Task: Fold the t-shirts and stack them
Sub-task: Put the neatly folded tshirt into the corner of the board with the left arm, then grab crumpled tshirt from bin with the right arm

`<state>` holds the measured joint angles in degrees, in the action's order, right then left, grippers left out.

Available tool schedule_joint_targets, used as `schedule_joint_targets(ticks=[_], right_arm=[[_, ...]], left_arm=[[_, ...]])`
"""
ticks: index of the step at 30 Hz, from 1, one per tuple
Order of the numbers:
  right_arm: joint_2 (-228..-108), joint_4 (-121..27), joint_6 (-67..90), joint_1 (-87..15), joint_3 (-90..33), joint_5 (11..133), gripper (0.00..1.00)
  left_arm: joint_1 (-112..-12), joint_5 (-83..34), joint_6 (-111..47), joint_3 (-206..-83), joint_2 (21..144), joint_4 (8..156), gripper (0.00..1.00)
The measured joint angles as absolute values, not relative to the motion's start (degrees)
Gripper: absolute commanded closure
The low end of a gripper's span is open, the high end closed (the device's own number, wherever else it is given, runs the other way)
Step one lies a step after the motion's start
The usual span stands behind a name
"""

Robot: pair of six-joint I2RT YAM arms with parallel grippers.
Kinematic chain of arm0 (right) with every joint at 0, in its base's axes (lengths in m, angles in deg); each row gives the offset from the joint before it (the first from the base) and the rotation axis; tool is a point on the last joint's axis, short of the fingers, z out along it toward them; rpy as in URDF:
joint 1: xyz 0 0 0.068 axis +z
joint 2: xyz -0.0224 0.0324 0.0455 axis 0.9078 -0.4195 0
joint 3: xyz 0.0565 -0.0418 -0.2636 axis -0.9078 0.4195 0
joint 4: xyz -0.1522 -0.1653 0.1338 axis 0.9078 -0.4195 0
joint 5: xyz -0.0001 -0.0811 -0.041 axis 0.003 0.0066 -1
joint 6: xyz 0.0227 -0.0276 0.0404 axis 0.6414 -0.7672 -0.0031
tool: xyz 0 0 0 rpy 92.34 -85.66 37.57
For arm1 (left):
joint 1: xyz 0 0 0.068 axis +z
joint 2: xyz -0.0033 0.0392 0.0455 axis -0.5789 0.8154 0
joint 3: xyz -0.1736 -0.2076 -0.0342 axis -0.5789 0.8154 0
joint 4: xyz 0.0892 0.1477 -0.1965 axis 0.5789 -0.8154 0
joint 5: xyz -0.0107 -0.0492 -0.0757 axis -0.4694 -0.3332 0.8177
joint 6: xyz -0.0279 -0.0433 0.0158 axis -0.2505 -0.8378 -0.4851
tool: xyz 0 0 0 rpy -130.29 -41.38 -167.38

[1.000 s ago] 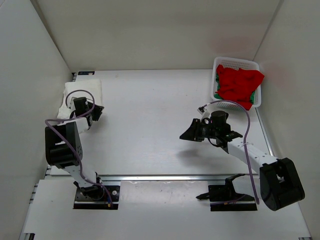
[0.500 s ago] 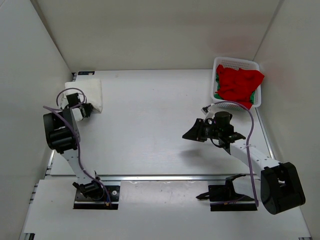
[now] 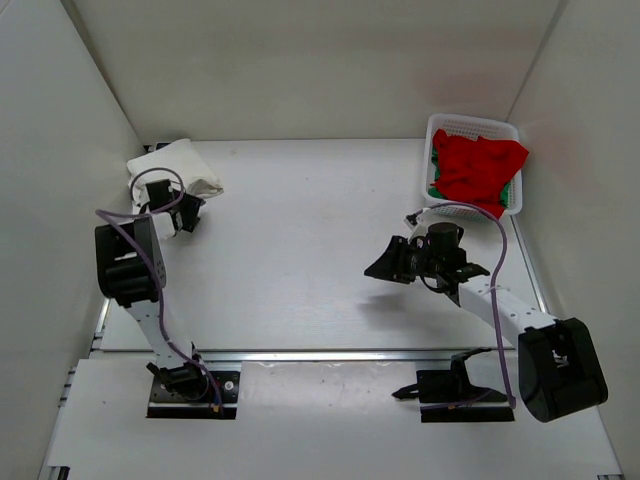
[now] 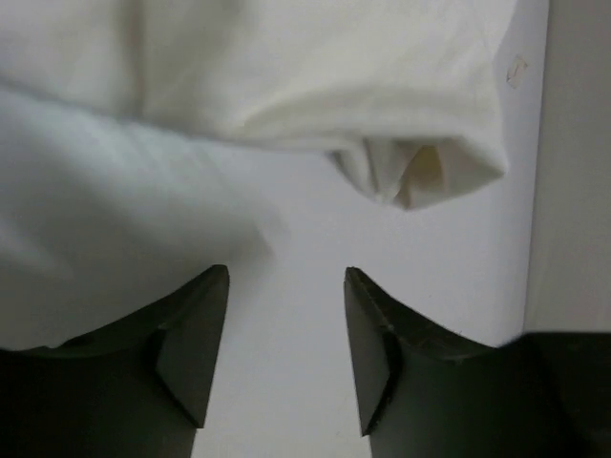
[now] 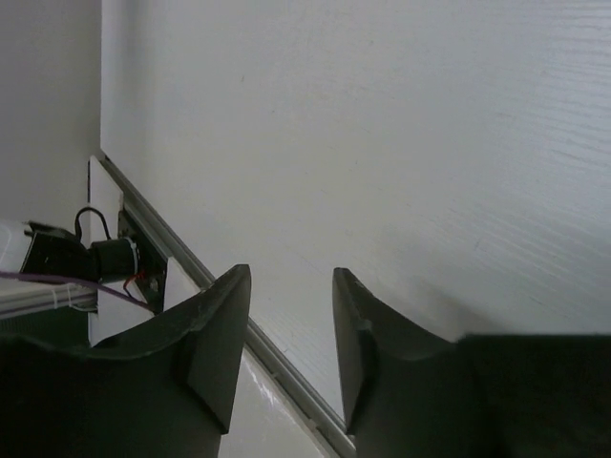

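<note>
1. Your largest item is the flat white table (image 3: 300,250), which spreads under both arms.
2. The white perforated plastic basket (image 3: 470,125) stands at the table's far right corner, close to the side wall.
3. Your bright red cloth t-shirt (image 3: 475,165) lies crumpled in that basket and drapes over its near rim.
4. The off-white cloth t-shirt (image 3: 175,165) lies folded at the far left corner of the table.
5. The green cloth t-shirt (image 3: 436,190) shows only as slivers beneath the red one.
6. Your right gripper (image 5: 291,277) hangs over bare table, well apart from the basket. Its jaws are parted a little and hold nothing.
7. Your left gripper (image 4: 286,277) points at the off-white shirt's near edge. Its jaws are parted and empty, the tips just short of the cloth.
</note>
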<state>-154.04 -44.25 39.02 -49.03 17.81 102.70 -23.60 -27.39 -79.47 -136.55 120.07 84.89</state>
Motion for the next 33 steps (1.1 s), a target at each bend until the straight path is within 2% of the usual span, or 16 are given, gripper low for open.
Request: schedule_joint_targets(ticks=[1, 2, 4, 5, 8, 9, 13, 18, 21, 24, 27, 33], right_arm=[[-154.4, -44.6, 39.0, -48.7, 17.5, 102.2, 0.54], [-154.9, -45.2, 38.9, -48.4, 16.7, 101.5, 0.6], [-155.7, -46.9, 38.3, -47.9, 14.3, 99.6, 0.92], [-156.1, -48.3, 38.0, -47.9, 12.5, 98.5, 1.0], [-157.8, -52.8, 37.4, -47.8, 4.9, 94.0, 1.0], [-158.4, -54.1, 37.1, -48.3, 2.1, 92.6, 1.0], [-162.7, -59.3, 34.2, -52.6, -10.9, 86.3, 1.0], [-174.1, -67.7, 28.1, -63.2, -31.4, 78.6, 1.0], [-182.9, -71.7, 24.0, -68.4, -42.9, 73.8, 0.88], [-191.8, -75.5, 20.4, -72.2, -52.2, 69.7, 0.61], [-200.1, -78.1, 17.8, -73.8, -59.9, 67.8, 0.54], [-216.0, -82.8, 15.3, -74.0, -74.9, 65.9, 0.51]], left_arm=[[-23.4, -27.6, -79.3, -133.6, 117.4, 84.8, 0.48], [-23.4, -27.7, -78.7, -131.4, 115.1, 84.5, 0.63], [-24.7, -28.1, -77.5, -128.7, 111.0, 83.8, 0.77], [-25.9, -28.1, -76.9, -128.1, 109.2, 83.4, 0.84], [-31.7, -27.8, -74.3, -127.2, 104.1, 82.5, 0.99], [-34.5, -27.3, -73.1, -127.2, 102.4, 82.0, 0.96], [-47.7, -23.2, -68.8, -127.2, 97.2, 80.5, 0.97], [-59.8, -15.5, -66.4, -121.4, 92.9, 79.0, 0.96], [-63.1, -13.3, -63.8, -118.8, 91.6, 75.3, 0.95], [-63.7, -12.3, -61.9, -115.9, 88.5, 73.9, 0.88], [-63.0, -10.1, -61.0, -113.6, 84.3, 74.6, 0.86], [-62.9, -9.1, -58.6, -113.1, 81.6, 75.2, 0.84]])
